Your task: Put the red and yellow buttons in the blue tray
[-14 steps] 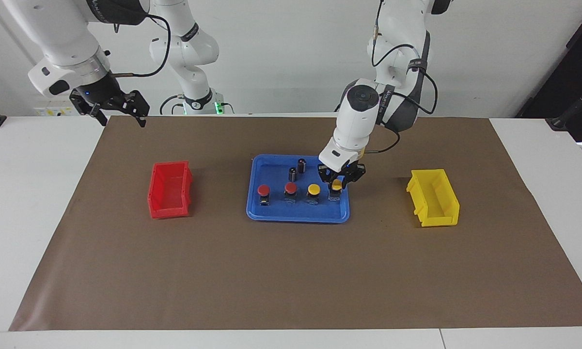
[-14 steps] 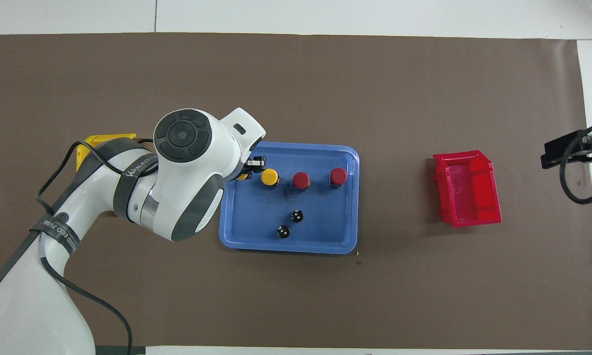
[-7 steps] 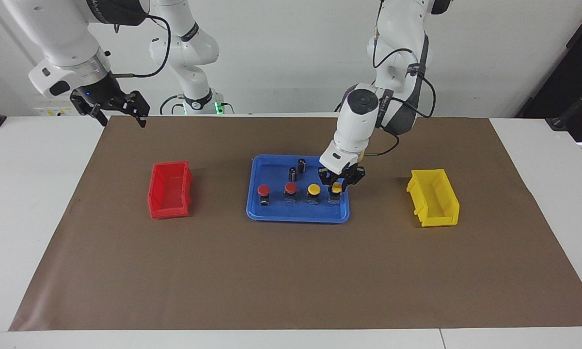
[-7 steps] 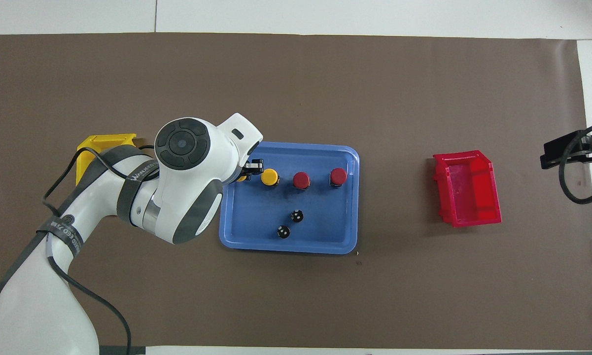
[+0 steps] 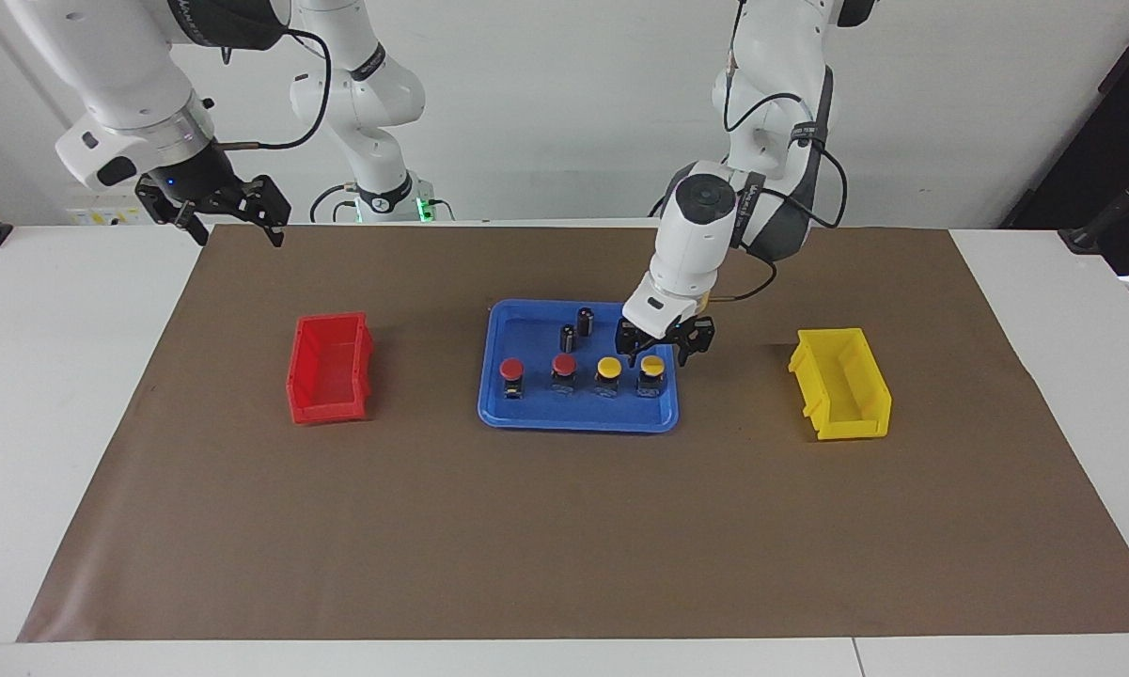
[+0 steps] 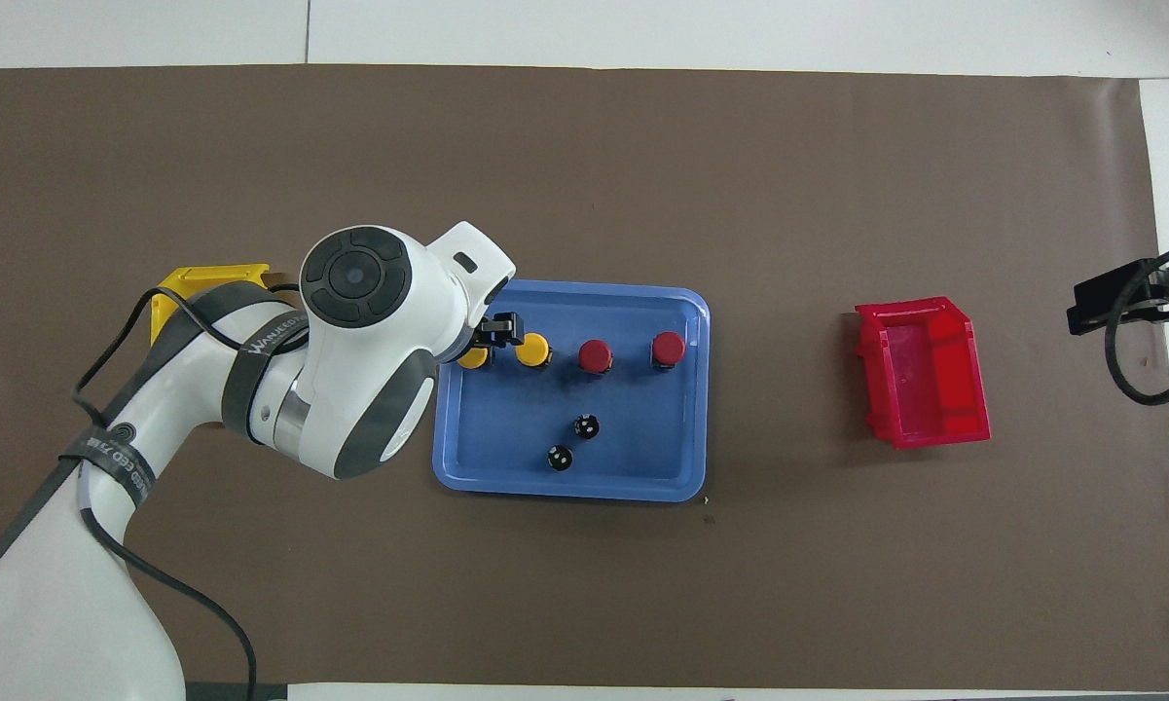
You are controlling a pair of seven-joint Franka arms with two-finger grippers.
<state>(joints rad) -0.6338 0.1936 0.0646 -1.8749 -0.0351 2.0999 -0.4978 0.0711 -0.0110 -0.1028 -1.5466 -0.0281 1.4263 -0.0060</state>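
The blue tray (image 5: 573, 414) lies mid-table and holds a row of four buttons: two red buttons (image 5: 511, 369) (image 5: 564, 365) and two yellow buttons (image 5: 608, 367) (image 5: 652, 365). My left gripper (image 5: 666, 346) is open and hovers just above the yellow button at the row's end toward the left arm, not holding it. In the overhead view the tray (image 6: 642, 458) shows the red buttons (image 6: 669, 347) (image 6: 595, 355), one yellow button (image 6: 532, 349), and the other yellow button (image 6: 473, 356) partly hidden under the left gripper (image 6: 492, 339). My right gripper (image 5: 211, 212) waits, open and empty.
Two dark capless cylinders (image 5: 568, 337) (image 5: 585, 320) stand in the tray nearer to the robots than the buttons. A red bin (image 5: 329, 367) sits toward the right arm's end and a yellow bin (image 5: 841, 381) toward the left arm's end, both on the brown mat.
My left gripper has let go of the yellow button in the tray and opened. The right arm has not moved.
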